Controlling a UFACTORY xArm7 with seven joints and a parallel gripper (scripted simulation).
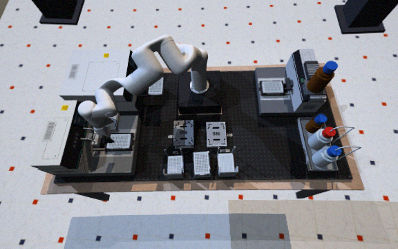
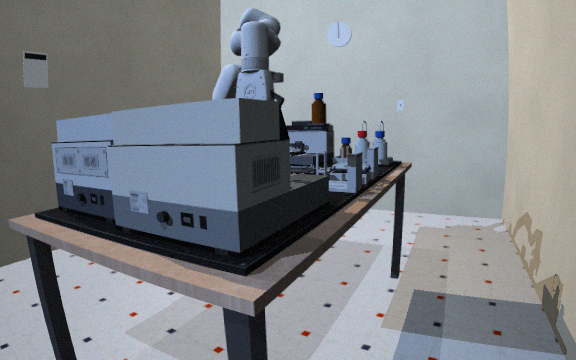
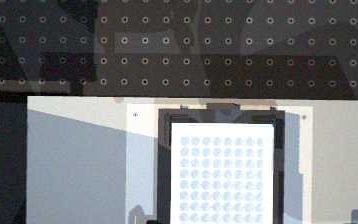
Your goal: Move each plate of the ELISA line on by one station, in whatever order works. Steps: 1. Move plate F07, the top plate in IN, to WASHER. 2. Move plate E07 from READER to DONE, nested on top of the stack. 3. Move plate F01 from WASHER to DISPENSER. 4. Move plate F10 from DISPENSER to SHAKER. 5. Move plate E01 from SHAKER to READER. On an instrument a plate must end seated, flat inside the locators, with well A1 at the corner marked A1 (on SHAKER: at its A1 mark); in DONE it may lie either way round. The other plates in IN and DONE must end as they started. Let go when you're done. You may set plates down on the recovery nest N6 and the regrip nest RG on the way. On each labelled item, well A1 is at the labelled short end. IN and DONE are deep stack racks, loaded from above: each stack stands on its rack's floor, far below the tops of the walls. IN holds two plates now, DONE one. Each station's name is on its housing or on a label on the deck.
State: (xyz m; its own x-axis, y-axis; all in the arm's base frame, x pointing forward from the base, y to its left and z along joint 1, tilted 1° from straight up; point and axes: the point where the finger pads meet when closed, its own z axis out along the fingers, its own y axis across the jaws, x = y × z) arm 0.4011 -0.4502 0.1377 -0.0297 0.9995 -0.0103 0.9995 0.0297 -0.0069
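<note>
A white well plate (image 1: pixel 119 141) (image 3: pixel 221 175) sits flat in the dark nest of the front left instrument (image 1: pixel 52 138). My gripper (image 1: pixel 95 139) is open and empty. It hangs over the instrument's tray just left of that plate's short end; its fingers do not show in the wrist view. Another plate (image 1: pixel 156 86) sits at the back left instrument and one plate (image 1: pixel 272 87) at the back right instrument. Three more plates (image 1: pixel 175 164) (image 1: pixel 202 163) (image 1: pixel 226 163) stand in a row at the front middle. In the exterior view the housings hide the gripper; only the arm (image 2: pixel 253 75) shows.
Two grey nests, RG (image 1: pixel 183 133) and N6 (image 1: pixel 216 133), lie behind the front row. The arm's base block (image 1: pixel 199 100) is at the middle back. A brown bottle (image 1: pixel 321 77) and a tray of several bottles (image 1: pixel 323 145) stand at the right.
</note>
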